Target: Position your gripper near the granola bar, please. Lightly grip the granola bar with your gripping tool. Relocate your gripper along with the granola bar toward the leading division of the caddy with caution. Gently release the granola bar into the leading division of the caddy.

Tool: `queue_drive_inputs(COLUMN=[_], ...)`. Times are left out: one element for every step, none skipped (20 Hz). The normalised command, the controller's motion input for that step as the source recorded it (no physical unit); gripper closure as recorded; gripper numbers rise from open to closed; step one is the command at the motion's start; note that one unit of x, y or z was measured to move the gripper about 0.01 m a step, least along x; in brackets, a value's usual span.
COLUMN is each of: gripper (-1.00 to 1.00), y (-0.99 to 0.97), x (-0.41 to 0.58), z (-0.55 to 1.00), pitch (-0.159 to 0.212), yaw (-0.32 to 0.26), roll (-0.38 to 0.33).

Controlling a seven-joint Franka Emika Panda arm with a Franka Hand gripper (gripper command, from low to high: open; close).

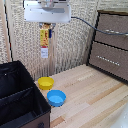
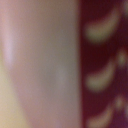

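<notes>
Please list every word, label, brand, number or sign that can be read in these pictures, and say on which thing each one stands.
No text can be read in either view.
Granola bar, hanging from the gripper: yellow, orange and red printing with a white lower part, too small and blurred to read.
Wrist view: only a pale blurred area beside a blurred dark red surface with pale curved marks; no letters can be made out.
Caddy, yellow bowl, blue bowl, cabinet: no visible markings.

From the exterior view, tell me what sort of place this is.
Probably a home-like room or mock-up: a brown wooden drawer cabinet, a pale wood tabletop, and woven wall panels behind.
</notes>
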Motion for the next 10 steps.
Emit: queue_drive_inputs(gripper=[1.0,1.0,1.0,1.0,1.0,1.0,1.0,1.0,1.0,1.0], y=[0.61,0.62,0.65,0.64,0.65,0.68,0.69,0.69,0.69,0.68], x=[-0.02,-0.074,-0.146,-0.177,-0.231,-0.294,-0.326,-0.331,-0.334,-0.311], z=[0.0,0.0,0.0,0.0,0.0,0.0,0.01,0.01,0.02,0.03], pitch=[0.014,0.018,0.026,0.021,0.019,0.004,0.001,0.0,0.0,0.0], yaw=[-0.191,-0.17,-0.146,-0.136,-0.119,-0.103,-0.093,-0.093,-0.094,-0.101], roll=[-0.013,-0.009,-0.012,0.0,0.0,-0.001,0.0,0.0,0.0,0.0])
